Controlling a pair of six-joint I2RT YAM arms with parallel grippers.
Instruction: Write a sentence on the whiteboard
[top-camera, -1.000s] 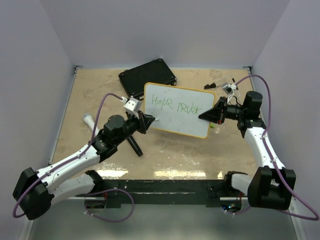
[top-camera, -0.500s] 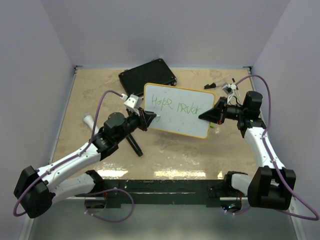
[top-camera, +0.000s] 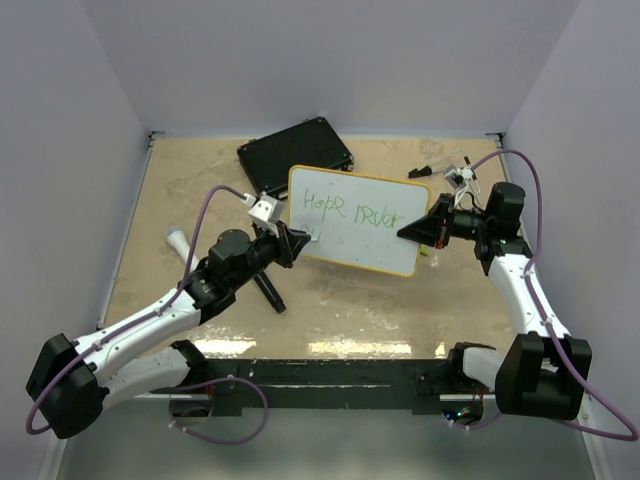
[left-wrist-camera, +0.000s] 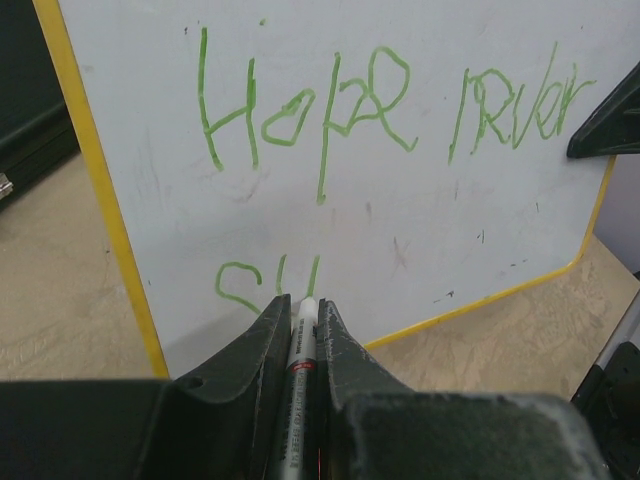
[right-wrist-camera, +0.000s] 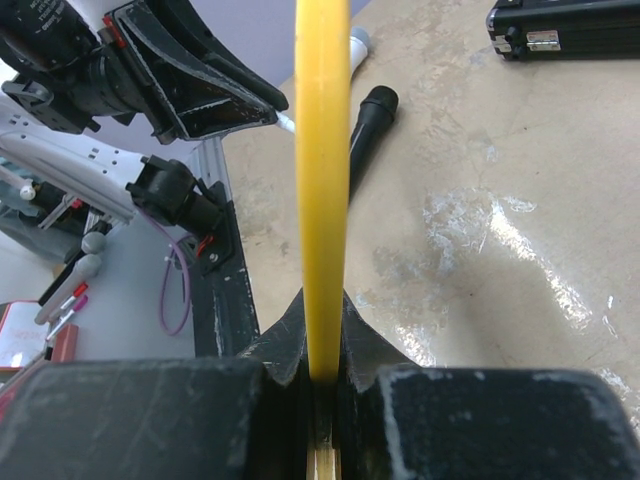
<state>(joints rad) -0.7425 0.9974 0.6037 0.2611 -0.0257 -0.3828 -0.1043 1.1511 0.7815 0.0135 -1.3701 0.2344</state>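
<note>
The whiteboard (top-camera: 360, 225) with its yellow rim is held tilted above the table; it fills the left wrist view (left-wrist-camera: 400, 230). The green sentence (top-camera: 350, 210) reads roughly "Hope never" (left-wrist-camera: 380, 110), with "Su" (left-wrist-camera: 250, 285) begun on a second line. My left gripper (top-camera: 300, 242) is shut on a white marker (left-wrist-camera: 301, 345), its tip at the board just after the "u". My right gripper (top-camera: 412, 232) is shut on the board's right edge, seen edge-on as a yellow strip (right-wrist-camera: 322, 180) in the right wrist view.
A black case (top-camera: 296, 150) lies behind the board. A black cylindrical object (top-camera: 268, 290) lies on the table under my left arm, also seen in the right wrist view (right-wrist-camera: 368, 125). A white capped object (top-camera: 177, 241) sits at the left. Small items (top-camera: 450, 170) lie at the back right.
My left gripper shifted slightly right and up with the marker half a second ago, then came back down-left along the board. The right arm and board have held still.
</note>
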